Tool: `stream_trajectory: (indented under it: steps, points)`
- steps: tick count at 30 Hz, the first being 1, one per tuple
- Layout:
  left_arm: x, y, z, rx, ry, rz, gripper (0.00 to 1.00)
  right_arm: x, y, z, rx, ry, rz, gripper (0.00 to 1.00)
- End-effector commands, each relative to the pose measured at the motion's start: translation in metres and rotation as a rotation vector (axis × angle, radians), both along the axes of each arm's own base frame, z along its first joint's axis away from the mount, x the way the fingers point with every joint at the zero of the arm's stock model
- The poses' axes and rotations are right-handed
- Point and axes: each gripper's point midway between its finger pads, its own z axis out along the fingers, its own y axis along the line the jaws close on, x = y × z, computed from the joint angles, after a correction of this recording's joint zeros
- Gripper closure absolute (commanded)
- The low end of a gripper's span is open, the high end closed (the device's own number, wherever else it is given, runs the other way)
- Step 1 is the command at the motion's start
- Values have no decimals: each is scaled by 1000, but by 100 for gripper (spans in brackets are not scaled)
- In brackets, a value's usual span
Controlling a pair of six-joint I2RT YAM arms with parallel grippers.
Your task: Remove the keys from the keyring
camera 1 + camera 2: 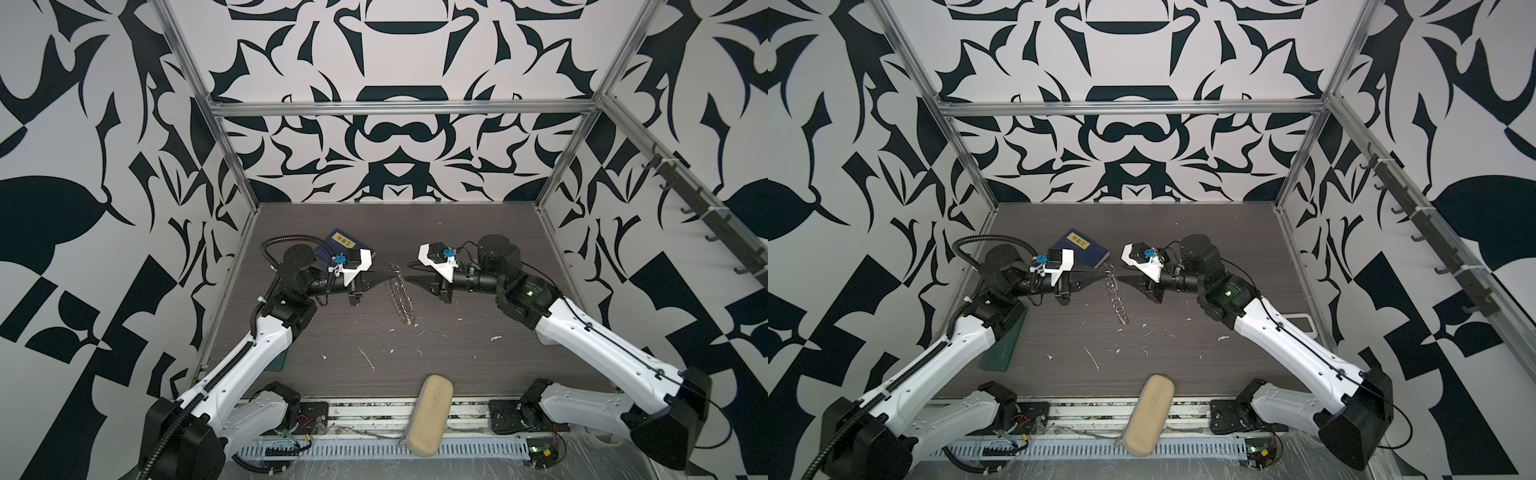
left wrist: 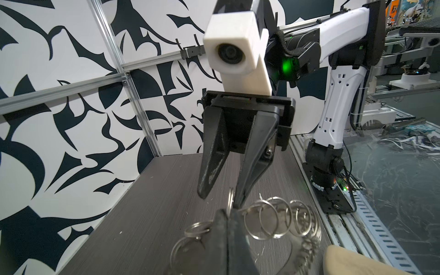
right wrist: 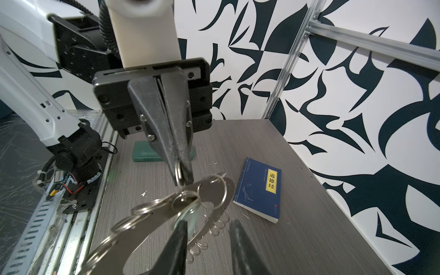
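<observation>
Beige case (image 1: 428,409) lies at the 6 o'clock edge of the table (image 1: 478,357). Keyring (image 1: 402,301) is held edge-on at table centre, with one split ring clamped by the left gripper (image 3: 182,179). Right gripper (image 3: 207,228) is released, and the keys (image 3: 192,214) hang just beside one finger. Blue book (image 1: 347,245) lies at 11 o'clock.

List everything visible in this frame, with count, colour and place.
keyring: one, grey metal, held on edge mid-table
keys: one seen, silver with mint tag, on the keyring by the right claw
book: one, blue, behind the left claw
flat block: one, dark green, table's left edge
case: one, beige, table's front edge
table: one, dark grey woodgrain, beneath all
left claw: one, black, shut on the keyring
right claw: one, black, open, beside the keyring
</observation>
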Motion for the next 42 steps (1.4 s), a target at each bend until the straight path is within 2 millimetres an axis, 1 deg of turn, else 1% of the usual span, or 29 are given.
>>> stream_trajectory:
  steps: [1, 6, 14, 25, 30, 38, 42]
  points:
    - [-10, 3, 10, -3, -51, -34, 100, -9, 0, 35, 86, -52, 36, 66]
    - [-11, 3, 8, 4, -59, -34, 100, -14, 0, 34, 89, -24, 59, 65]
    - [-14, 4, 10, 3, -61, -43, 100, -21, 7, 25, 83, 38, 124, 64]
    - [-16, 5, 12, -1, -67, -41, 100, -25, 16, 18, 72, 80, 172, 67]
    - [-16, 6, 11, -1, -68, -35, 100, -28, 19, 20, 77, 88, 198, 72]
    - [-14, 6, 9, 4, -66, -18, 100, -33, 20, 19, 63, 108, 214, 76]
    - [-13, 6, 10, 3, -68, -10, 100, -35, 20, 18, 53, 110, 217, 81]
